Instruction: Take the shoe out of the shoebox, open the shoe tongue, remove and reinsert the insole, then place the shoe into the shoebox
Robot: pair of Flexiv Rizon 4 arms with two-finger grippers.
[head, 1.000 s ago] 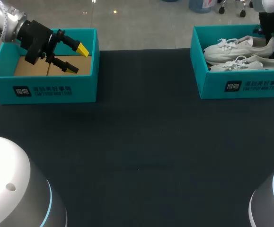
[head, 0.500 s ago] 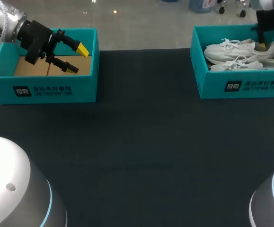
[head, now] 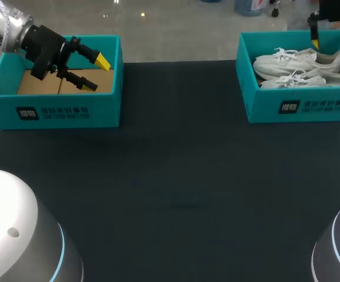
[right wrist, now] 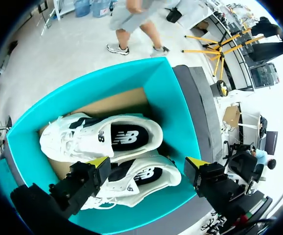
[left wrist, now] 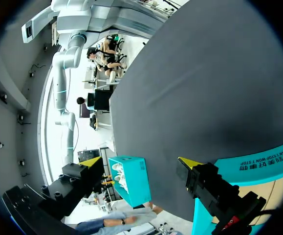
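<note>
The right arm is almost wholly cut off at the far right edge of the head view. Only the right gripper (head: 333, 40) shows, with its fingers apart, above the far wall of the shoebox (head: 299, 107) and holding nothing. Inside the shoebox two white shoes lie side by side, the far shoe (head: 296, 60) and the near shoe (head: 310, 79). At the far left the left gripper (head: 96, 73), fingers also apart, hangs over a second teal box (head: 58, 111) with a brown cardboard bottom; one of its yellow tips is hard to make out
</note>
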